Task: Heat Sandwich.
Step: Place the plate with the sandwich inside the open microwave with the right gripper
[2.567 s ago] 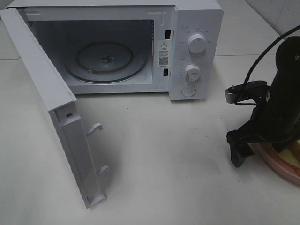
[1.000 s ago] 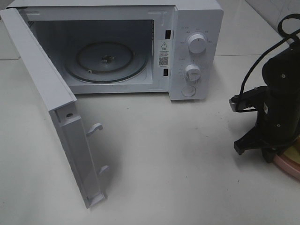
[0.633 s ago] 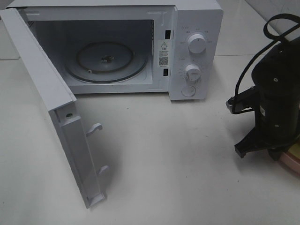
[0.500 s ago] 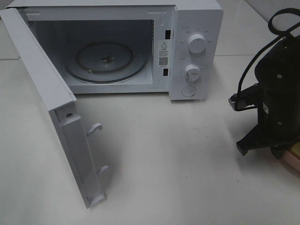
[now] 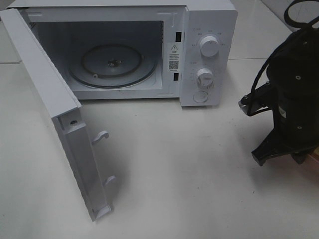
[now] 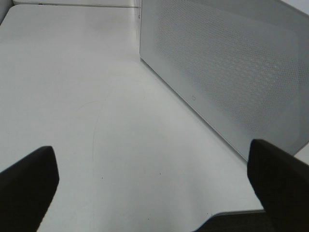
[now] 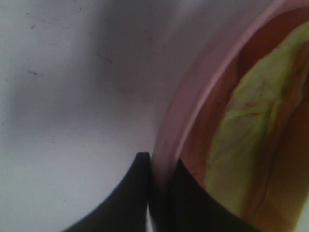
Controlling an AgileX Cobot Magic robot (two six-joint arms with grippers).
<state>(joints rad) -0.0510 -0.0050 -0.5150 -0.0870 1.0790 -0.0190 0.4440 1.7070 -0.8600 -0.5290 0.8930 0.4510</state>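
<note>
The sandwich (image 7: 246,135) shows in the right wrist view as pale yellow-green and tan layers lying on a round pink plate (image 7: 193,96). My right gripper (image 7: 159,162) is shut on the plate's rim, one black finger outside it and one inside. In the high view the black right arm (image 5: 291,114) stands at the right edge and hides most of the sandwich and plate. My left gripper (image 6: 154,193) is open, with only bare table between its fingertips (image 6: 29,179).
The white microwave (image 5: 207,50) stands at the back with its door (image 5: 55,109) swung wide toward the front left. Its glass turntable (image 5: 112,67) is bare. The door's perforated outer face (image 6: 227,72) fills the upper right of the left wrist view beside my left gripper.
The right gripper has shut on the plate's rim. The right arm has shifted slightly left and now covers most of the plate in the high view. The left gripper is unchanged.
</note>
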